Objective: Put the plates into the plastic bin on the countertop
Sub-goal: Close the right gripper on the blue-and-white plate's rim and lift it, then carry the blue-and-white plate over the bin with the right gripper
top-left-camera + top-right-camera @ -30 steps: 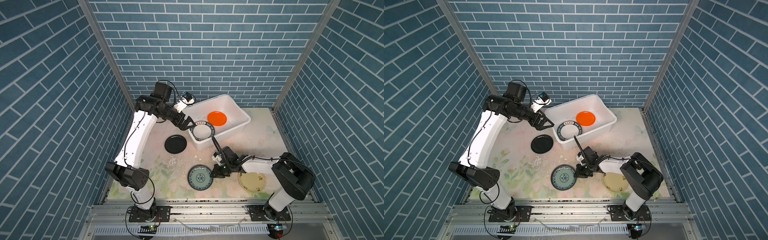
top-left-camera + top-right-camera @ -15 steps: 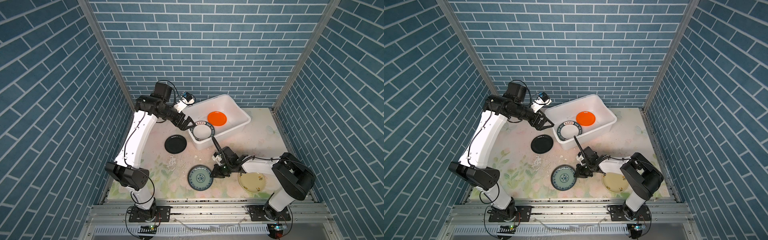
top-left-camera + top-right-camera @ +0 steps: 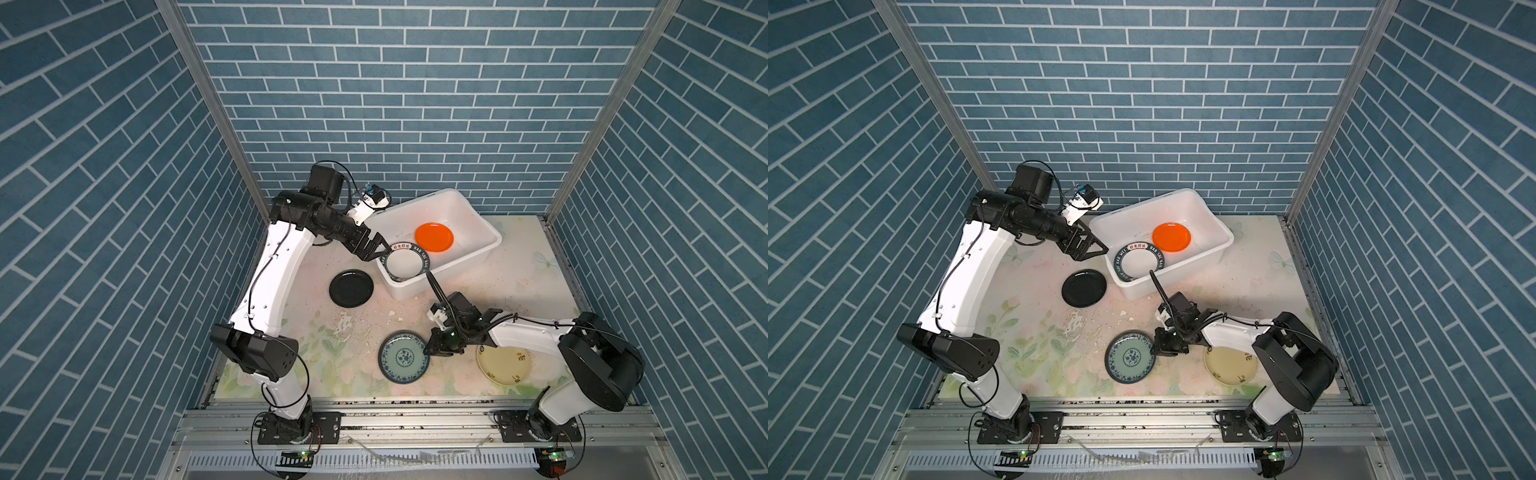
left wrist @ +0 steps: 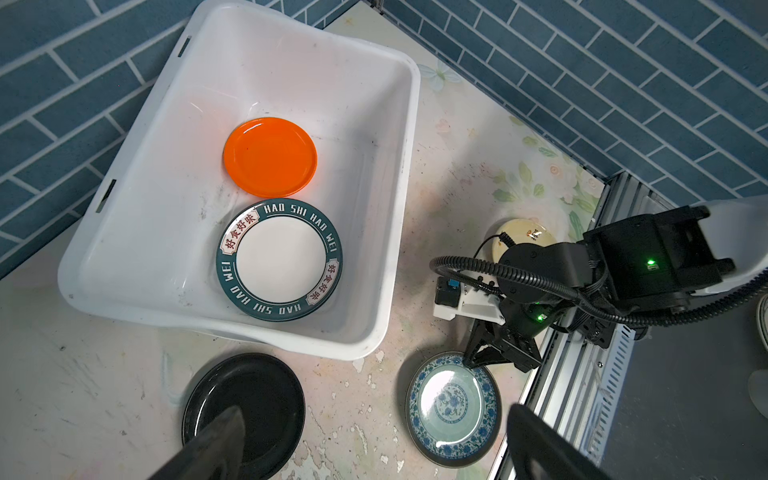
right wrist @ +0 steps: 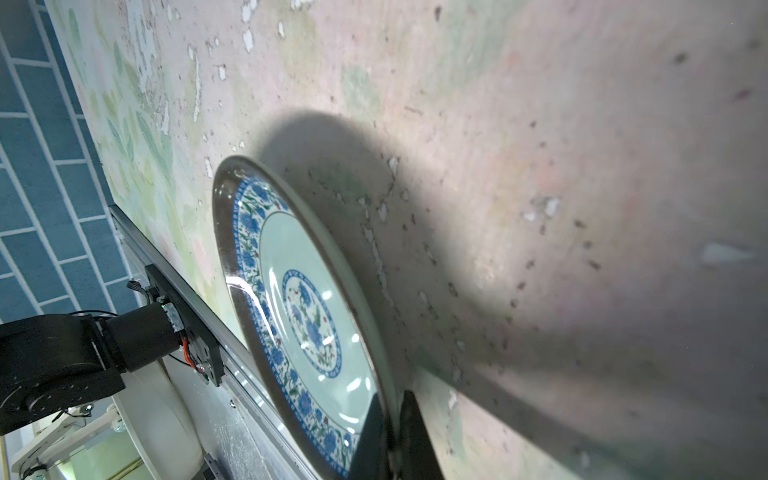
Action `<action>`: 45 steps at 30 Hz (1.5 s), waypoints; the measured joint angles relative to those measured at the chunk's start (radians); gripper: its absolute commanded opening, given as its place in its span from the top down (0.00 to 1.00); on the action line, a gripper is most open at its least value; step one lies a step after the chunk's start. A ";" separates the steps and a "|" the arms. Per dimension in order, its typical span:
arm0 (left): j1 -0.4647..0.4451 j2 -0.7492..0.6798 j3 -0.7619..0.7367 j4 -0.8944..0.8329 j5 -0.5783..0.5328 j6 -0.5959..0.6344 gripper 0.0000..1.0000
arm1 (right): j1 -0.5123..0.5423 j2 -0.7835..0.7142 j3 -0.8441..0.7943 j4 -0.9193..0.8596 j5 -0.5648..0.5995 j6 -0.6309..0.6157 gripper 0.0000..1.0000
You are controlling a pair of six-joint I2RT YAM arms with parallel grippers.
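Note:
The white plastic bin [image 3: 494,245] [image 3: 1225,241] [image 4: 407,166] stands at the back of the flowered countertop [image 3: 519,282]. In it lie an orange plate [image 3: 434,237] [image 4: 270,157] and a white plate with a dark lettered rim [image 3: 405,262] [image 4: 280,259]. On the countertop lie a black plate [image 3: 351,288] [image 4: 249,407], a teal patterned plate [image 3: 403,361] [image 3: 1131,360] [image 5: 307,316] and a cream-yellow plate [image 3: 503,365] [image 3: 1230,365]. My right gripper [image 3: 428,351] [image 3: 1153,351] [image 5: 390,432] is shut on the teal plate's rim, and that edge is tilted up. My left gripper [image 3: 380,247] [image 3: 1096,245] [image 4: 374,449] hangs open and empty at the bin's left corner.
A grey metal rail [image 3: 415,415] runs along the front edge, close to the teal and cream-yellow plates. Blue brick walls close in the back and both sides. The right arm's black cable [image 3: 434,286] arches up by the bin's front wall.
My right gripper's fingers have closed the last bit onto the teal plate's rim. The left arm and the other plates have not moved.

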 measured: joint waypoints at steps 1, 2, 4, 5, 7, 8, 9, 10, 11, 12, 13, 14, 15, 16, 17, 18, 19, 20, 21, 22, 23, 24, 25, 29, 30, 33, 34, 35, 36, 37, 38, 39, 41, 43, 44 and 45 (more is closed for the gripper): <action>0.000 0.000 0.000 0.000 -0.001 0.000 0.01 | 0.000 -0.016 0.002 -0.024 0.008 -0.005 1.00; 0.000 0.000 0.000 0.000 -0.002 0.000 0.01 | 0.000 -0.034 0.005 -0.053 0.018 -0.008 1.00; 0.000 0.000 0.000 0.000 -0.004 0.000 0.01 | 0.000 -0.072 0.015 -0.110 0.034 -0.014 1.00; 0.000 0.000 0.000 0.000 -0.005 0.000 0.00 | 0.000 -0.093 0.022 -0.138 0.041 -0.015 1.00; 0.000 0.000 0.000 0.000 -0.007 0.000 0.00 | 0.000 -0.140 0.034 -0.188 0.051 -0.019 1.00; 0.000 0.000 0.000 0.000 -0.009 0.000 0.00 | 0.000 -0.164 0.041 -0.211 0.055 -0.022 1.00; 0.000 0.000 0.000 0.000 -0.010 0.000 0.00 | 0.000 -0.190 0.049 -0.237 0.058 -0.023 1.00; 0.000 0.000 0.000 0.000 -0.012 0.000 0.00 | 0.000 -0.211 0.058 -0.262 0.061 -0.023 1.00; 0.000 0.000 0.000 0.000 -0.013 0.000 0.00 | 0.000 -0.232 0.071 -0.289 0.063 -0.025 1.00; 0.000 0.000 0.000 0.000 -0.013 0.000 0.00 | 0.000 -0.251 0.085 -0.319 0.064 -0.029 1.00; 0.000 0.000 0.000 0.000 -0.013 0.000 0.01 | 0.000 -0.265 0.097 -0.342 0.065 -0.031 1.00; 0.000 0.000 0.000 0.000 -0.013 0.000 0.00 | 0.000 -0.283 0.113 -0.375 0.066 -0.034 1.00; 0.000 0.000 0.000 0.000 -0.013 0.000 0.01 | 0.000 -0.302 0.131 -0.410 0.067 -0.039 1.00; 0.000 -0.001 0.000 0.000 -0.014 0.000 0.00 | 0.000 -0.317 0.151 -0.447 0.068 -0.042 1.00; 0.000 -0.002 -0.001 0.000 -0.014 0.000 0.00 | -0.001 -0.333 0.175 -0.485 0.068 -0.048 1.00; 0.000 -0.006 -0.003 0.000 -0.016 0.000 0.00 | -0.005 -0.348 0.202 -0.521 0.068 -0.058 1.00; 0.000 -0.011 -0.008 0.000 -0.018 0.000 0.00 | -0.010 -0.357 0.223 -0.547 0.068 -0.061 1.00; 0.000 -0.018 -0.016 -0.001 -0.019 0.000 0.00 | -0.016 -0.369 0.254 -0.578 0.065 -0.068 1.00; 0.000 -0.026 -0.021 -0.001 -0.021 0.000 0.01 | -0.024 -0.375 0.282 -0.602 0.062 -0.069 1.00; 0.000 -0.033 -0.027 -0.001 -0.023 0.000 0.00 | -0.034 -0.377 0.305 -0.617 0.059 -0.072 1.00; 0.000 -0.041 -0.029 -0.002 -0.025 0.000 0.01 | -0.048 -0.377 0.331 -0.630 0.055 -0.075 1.00; -0.001 -0.048 -0.030 -0.003 -0.027 0.000 0.00 | -0.064 -0.375 0.355 -0.640 0.048 -0.077 1.00; -0.001 -0.054 -0.030 -0.003 -0.029 0.000 0.01 | -0.079 -0.370 0.379 -0.649 0.040 -0.081 1.00; -0.001 -0.085 -0.030 -0.002 -0.041 0.000 0.01 | -0.148 -0.304 0.508 -0.666 -0.011 -0.097 1.00; -0.001 -0.093 -0.030 -0.002 -0.043 0.000 0.00 | -0.167 -0.276 0.548 -0.668 -0.028 -0.104 1.00; -0.001 -0.111 -0.030 -0.001 -0.057 0.000 0.00 | -0.223 -0.189 0.665 -0.671 -0.070 -0.121 1.00; -0.001 -0.115 -0.030 0.000 -0.063 0.000 0.01 | -0.243 -0.159 0.702 -0.672 -0.082 -0.123 1.00; -0.001 -0.119 -0.030 0.000 -0.069 0.000 0.00 | -0.262 -0.128 0.737 -0.669 -0.092 -0.127 1.00; -0.001 -0.123 -0.032 0.001 -0.074 0.000 0.00 | -0.284 -0.093 0.773 -0.660 -0.101 -0.132 1.00; -0.001 -0.127 -0.034 0.001 -0.074 0.000 0.00 | -0.303 -0.060 0.801 -0.652 -0.106 -0.137 1.00; -0.001 -0.131 -0.038 0.001 -0.074 0.000 0.00 | -0.323 -0.025 0.830 -0.642 -0.109 -0.139 1.00; -0.001 -0.135 -0.042 0.001 -0.074 0.000 0.00 | -0.343 0.010 0.854 -0.628 -0.112 -0.140 1.00; -0.001 -0.140 -0.047 0.001 -0.074 0.000 0.00 | -0.379 0.075 0.891 -0.599 -0.115 -0.143 1.00; -0.001 -0.142 -0.047 0.002 -0.074 -0.001 0.00 | -0.414 0.139 0.926 -0.579 -0.122 -0.145 1.00; -0.001 -0.142 -0.047 0.002 -0.074 -0.001 0.00 | -0.431 0.174 0.947 -0.571 -0.126 -0.146 1.00; -0.001 -0.142 -0.047 0.003 -0.076 -0.002 0.00 | -0.445 0.205 0.965 -0.563 -0.128 -0.146 1.00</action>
